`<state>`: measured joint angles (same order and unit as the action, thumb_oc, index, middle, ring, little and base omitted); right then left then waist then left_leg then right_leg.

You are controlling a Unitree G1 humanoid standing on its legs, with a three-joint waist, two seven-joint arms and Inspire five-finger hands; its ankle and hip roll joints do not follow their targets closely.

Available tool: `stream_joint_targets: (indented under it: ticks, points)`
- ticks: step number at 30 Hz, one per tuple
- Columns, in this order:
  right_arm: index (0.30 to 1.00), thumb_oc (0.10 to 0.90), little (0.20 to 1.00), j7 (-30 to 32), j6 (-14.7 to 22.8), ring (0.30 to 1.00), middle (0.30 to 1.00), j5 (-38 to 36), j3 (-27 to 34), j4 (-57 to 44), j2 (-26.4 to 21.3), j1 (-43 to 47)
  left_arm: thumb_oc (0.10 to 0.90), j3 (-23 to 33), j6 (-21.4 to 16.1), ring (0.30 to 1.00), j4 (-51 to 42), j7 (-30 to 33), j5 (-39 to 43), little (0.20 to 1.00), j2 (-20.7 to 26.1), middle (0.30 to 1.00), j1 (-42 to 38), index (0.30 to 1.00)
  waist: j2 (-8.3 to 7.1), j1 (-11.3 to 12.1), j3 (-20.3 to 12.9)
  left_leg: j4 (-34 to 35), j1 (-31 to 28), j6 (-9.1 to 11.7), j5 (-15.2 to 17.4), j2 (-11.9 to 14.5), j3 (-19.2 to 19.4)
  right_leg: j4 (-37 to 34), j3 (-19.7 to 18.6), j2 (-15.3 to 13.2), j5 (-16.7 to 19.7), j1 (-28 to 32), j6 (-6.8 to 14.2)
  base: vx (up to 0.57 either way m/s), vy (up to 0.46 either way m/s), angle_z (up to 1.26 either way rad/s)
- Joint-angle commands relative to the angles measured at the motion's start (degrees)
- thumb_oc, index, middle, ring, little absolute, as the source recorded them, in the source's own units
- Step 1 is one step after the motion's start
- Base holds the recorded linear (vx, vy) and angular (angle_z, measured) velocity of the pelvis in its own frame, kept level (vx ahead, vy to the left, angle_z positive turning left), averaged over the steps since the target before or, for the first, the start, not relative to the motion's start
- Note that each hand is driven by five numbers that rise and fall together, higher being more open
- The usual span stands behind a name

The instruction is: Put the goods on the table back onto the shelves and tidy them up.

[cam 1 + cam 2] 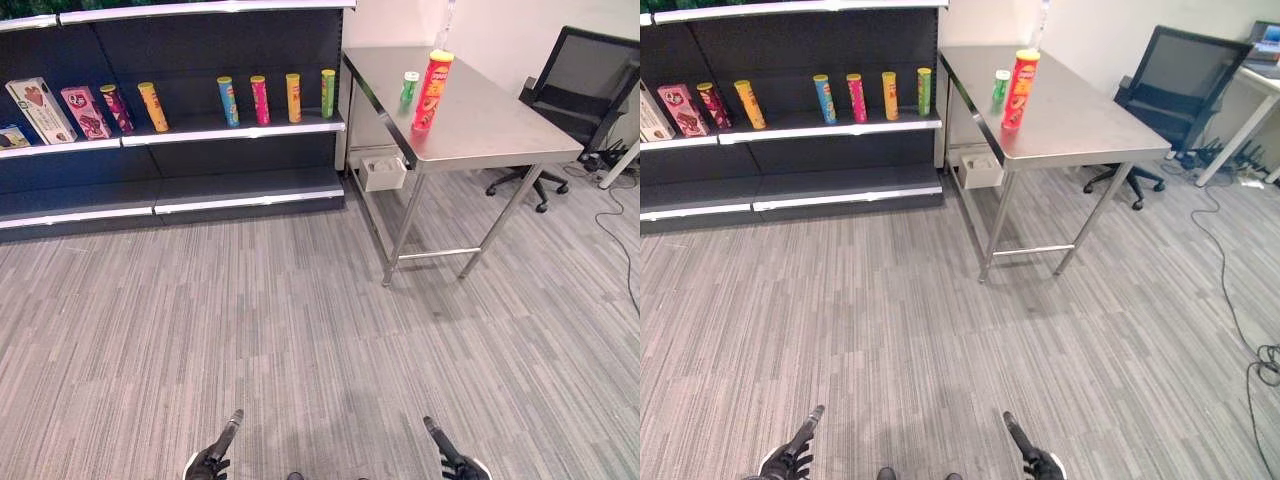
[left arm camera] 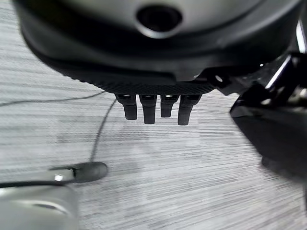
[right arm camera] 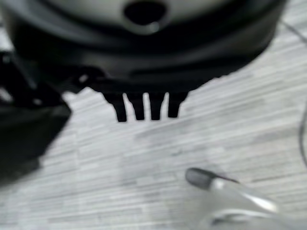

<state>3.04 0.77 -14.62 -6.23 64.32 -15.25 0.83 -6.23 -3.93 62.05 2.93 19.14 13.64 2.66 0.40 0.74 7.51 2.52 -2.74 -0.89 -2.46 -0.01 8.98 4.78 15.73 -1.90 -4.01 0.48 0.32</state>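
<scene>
Shelves (image 1: 180,130) stand far ahead on my left, dark with white edges. From left to right on the middle shelf: a white box (image 1: 40,110) leaning, a pink box (image 1: 85,112), a dark red can (image 1: 116,108), an orange can (image 1: 153,107), then a gap, then a blue can (image 1: 228,101), a pink can (image 1: 259,100), a yellow can (image 1: 293,98) and a green can (image 1: 328,93), all four upright in a row. The shelf below them is bare.

Just right of the shelves stands a steel table (image 1: 480,125), its near end pointing toward me. On it, toward the far left edge, are the goods not yet put back: a small green bottle (image 1: 409,88) and, just beside it on the right, a tall red can (image 1: 432,91), upright. A small white box (image 1: 382,171) hangs under the table's left side. Right of the table is a black office chair (image 1: 580,85).

Grey striped carpet (image 1: 300,330) lies between me and all this. My left hand (image 2: 153,108) hangs low over the carpet, fingers straight and relaxed, holding nothing. My right hand (image 3: 144,106) hangs the same way on the other side, fingers straight, empty. Both are well apart from the table and the shelves.
</scene>
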Motion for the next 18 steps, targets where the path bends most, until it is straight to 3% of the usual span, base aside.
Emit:
stream_joint_targets:
  ticks: [1,8,13,18]
  points:
    - [0.900,0.800,0.900,0.85,1.80,0.900,0.900,-1.50,-0.21,-2.04,-1.92,1.35,0.800,1.19,-2.46,0.900,-0.89,-0.29,0.62,0.900,1.13,0.900,-2.83,0.900,-1.94,0.17,1.83,2.48,-0.85,4.67,2.50,1.43,-1.40,-9.75,0.44,-3.20,4.39,4.31,7.14,0.03,-0.013,0.20]
    - [0.900,0.800,0.900,0.84,2.34,0.900,0.900,-1.16,-2.15,-3.87,-1.58,1.21,0.800,0.43,-2.42,0.900,0.62,0.42,-1.29,0.900,0.36,0.900,-3.21,0.900,-2.30,0.50,1.18,2.48,-1.66,3.87,3.28,0.72,-5.38,-9.78,-2.87,-1.69,3.38,4.37,6.36,0.05,-0.034,0.07]
    - [0.900,0.800,0.900,0.65,2.17,0.900,0.900,-0.36,-3.16,-3.26,-1.69,1.39,0.800,-0.69,-2.21,0.900,1.17,0.61,-3.60,0.900,0.26,0.900,-3.51,0.900,-2.30,0.36,1.17,2.48,-1.86,3.57,3.34,0.73,-5.70,-9.78,-4.11,-1.07,3.04,4.24,5.94,0.05,-0.027,-0.08]
    - [0.900,0.800,0.900,0.40,1.94,0.900,0.900,-0.71,-2.87,-2.81,-2.12,1.41,0.800,1.27,-1.84,0.900,1.58,0.68,0.71,0.900,-0.21,0.900,-2.97,0.900,-2.55,0.54,1.64,2.48,-0.98,3.78,3.17,1.02,-6.16,-9.78,-4.31,-0.46,2.90,3.32,5.65,0.04,-0.065,-0.02]
